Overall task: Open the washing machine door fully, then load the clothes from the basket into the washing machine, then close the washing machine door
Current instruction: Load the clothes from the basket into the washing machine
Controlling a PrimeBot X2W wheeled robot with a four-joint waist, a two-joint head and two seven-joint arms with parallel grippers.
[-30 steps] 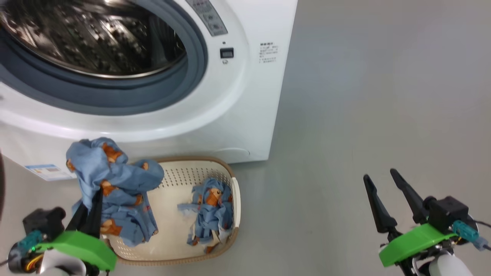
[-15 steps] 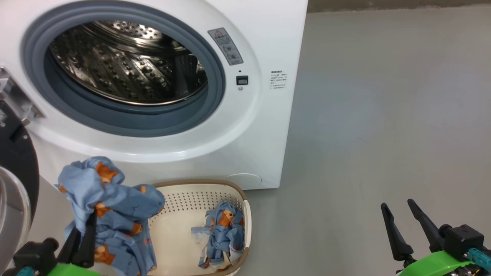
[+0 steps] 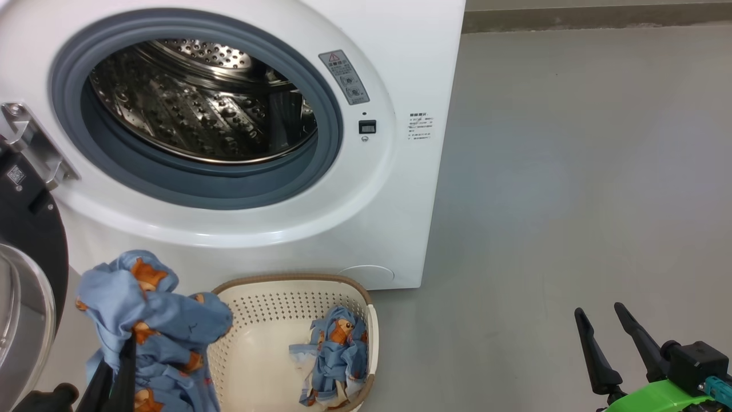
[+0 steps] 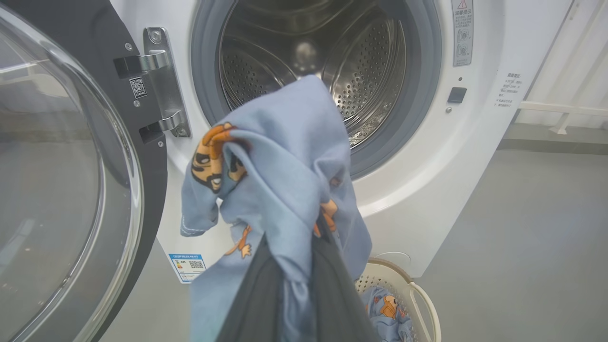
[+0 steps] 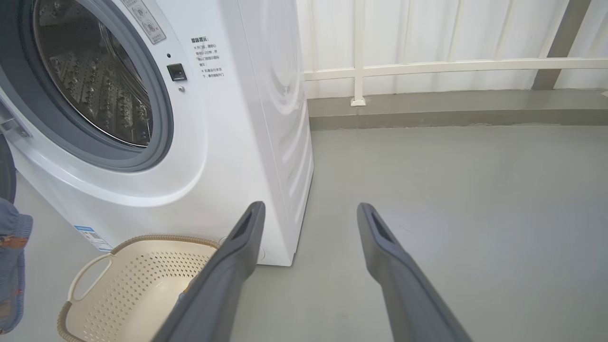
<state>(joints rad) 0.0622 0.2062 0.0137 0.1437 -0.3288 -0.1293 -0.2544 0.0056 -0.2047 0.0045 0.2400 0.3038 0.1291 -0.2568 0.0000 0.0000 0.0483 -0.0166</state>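
Observation:
The washing machine [image 3: 400, 189] stands with its steel drum [image 3: 200, 109] exposed. Its black, glass-bowled door [image 3: 26, 286] is swung open at the left. My left gripper [image 3: 114, 372] is shut on a light blue garment [image 3: 148, 320] with orange figures, held up left of the basket [image 3: 297, 282]. In the left wrist view that garment [image 4: 285, 166] hangs over my left gripper [image 4: 297, 247], in front of the drum opening [image 4: 332, 57]. More clothes [image 3: 337, 355] lie in the basket's right end. My right gripper [image 3: 599, 309] is open over bare floor, fingers [image 5: 237, 247] apart.
The open door [image 4: 71, 166] and its hinge [image 4: 164, 85] stand close on the left. Grey floor [image 3: 572, 200] spreads to the right of the machine. A white railing and low kerb [image 5: 427, 95] run behind it. A blue label [image 4: 187, 266] sits low on the machine's front.
The head camera has tilted up, so the whole drum opening and the door's edge now show. My left gripper still holds the garment, slightly further left of the basket. The right gripper stays open.

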